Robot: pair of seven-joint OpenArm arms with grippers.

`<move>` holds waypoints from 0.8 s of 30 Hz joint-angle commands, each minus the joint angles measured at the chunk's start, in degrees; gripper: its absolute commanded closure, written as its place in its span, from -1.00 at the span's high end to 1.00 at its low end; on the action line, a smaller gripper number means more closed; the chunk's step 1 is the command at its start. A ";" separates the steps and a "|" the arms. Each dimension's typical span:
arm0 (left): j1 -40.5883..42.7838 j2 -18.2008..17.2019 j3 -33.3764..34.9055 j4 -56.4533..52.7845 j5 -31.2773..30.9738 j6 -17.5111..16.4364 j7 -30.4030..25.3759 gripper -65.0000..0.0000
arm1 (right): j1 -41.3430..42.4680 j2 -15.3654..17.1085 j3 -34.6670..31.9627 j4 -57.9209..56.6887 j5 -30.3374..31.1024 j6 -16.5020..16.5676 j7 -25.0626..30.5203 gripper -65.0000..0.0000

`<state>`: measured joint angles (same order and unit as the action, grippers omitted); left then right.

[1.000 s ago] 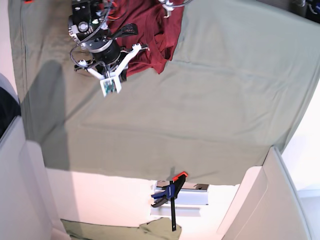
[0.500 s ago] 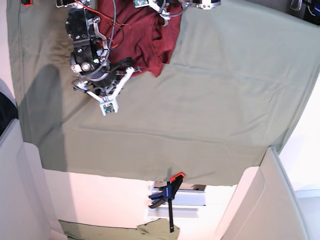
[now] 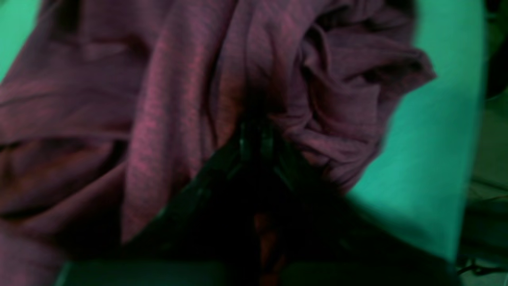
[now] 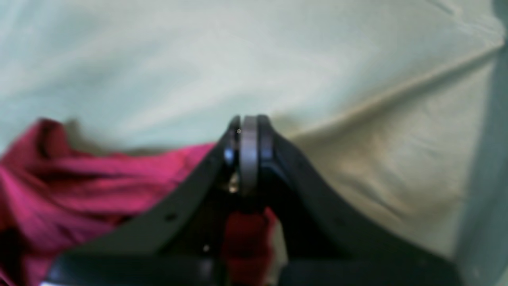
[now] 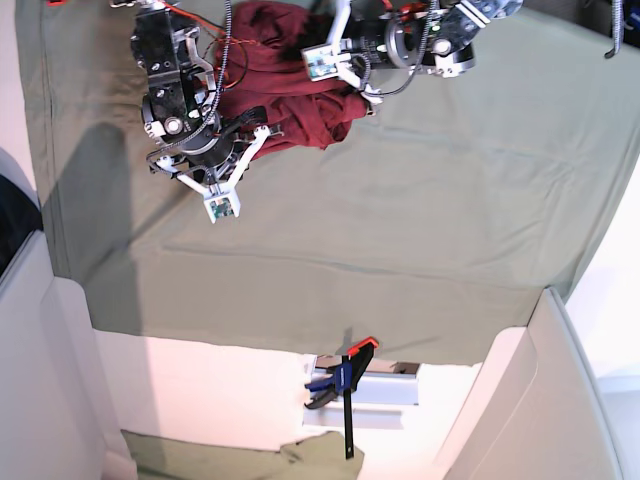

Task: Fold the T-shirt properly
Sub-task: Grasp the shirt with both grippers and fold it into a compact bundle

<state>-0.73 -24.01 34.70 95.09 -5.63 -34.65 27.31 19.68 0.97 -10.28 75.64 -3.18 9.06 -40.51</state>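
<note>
Reaching across the T-shirt, both arms, left jaws seemingly clamping it, right jaws together.

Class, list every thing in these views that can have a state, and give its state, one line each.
T-shirt: bunched in a heap, not folded, held by the left gripper.
Left gripper: shut on the T-shirt.
Right gripper: shut on nothing.
Olive-green cloth: spread flat with light creases.
Bar clamp: closed on the table edge.
</note>
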 commanded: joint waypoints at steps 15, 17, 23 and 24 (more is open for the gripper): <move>-0.44 -8.55 -3.32 -0.33 -2.36 2.32 7.04 -1.00 | 1.75 1.88 0.02 0.11 5.16 0.15 5.53 -1.00; 0.81 -8.55 -3.34 -0.28 -2.36 2.32 7.19 -1.00 | 1.88 1.25 -0.42 -0.37 5.14 0.20 6.05 -1.00; 6.29 -8.50 -3.32 2.03 -4.02 1.25 7.21 -1.00 | 4.79 0.94 -6.29 -5.97 4.42 0.20 6.93 -1.00; 7.26 -8.48 -3.32 3.08 -4.02 0.98 7.21 -1.00 | 5.64 0.94 -7.50 -7.39 4.02 0.20 7.52 -1.00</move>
<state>5.78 -31.42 31.18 98.35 -10.87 -32.47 29.78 23.53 2.04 -18.11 67.26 1.04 9.19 -34.37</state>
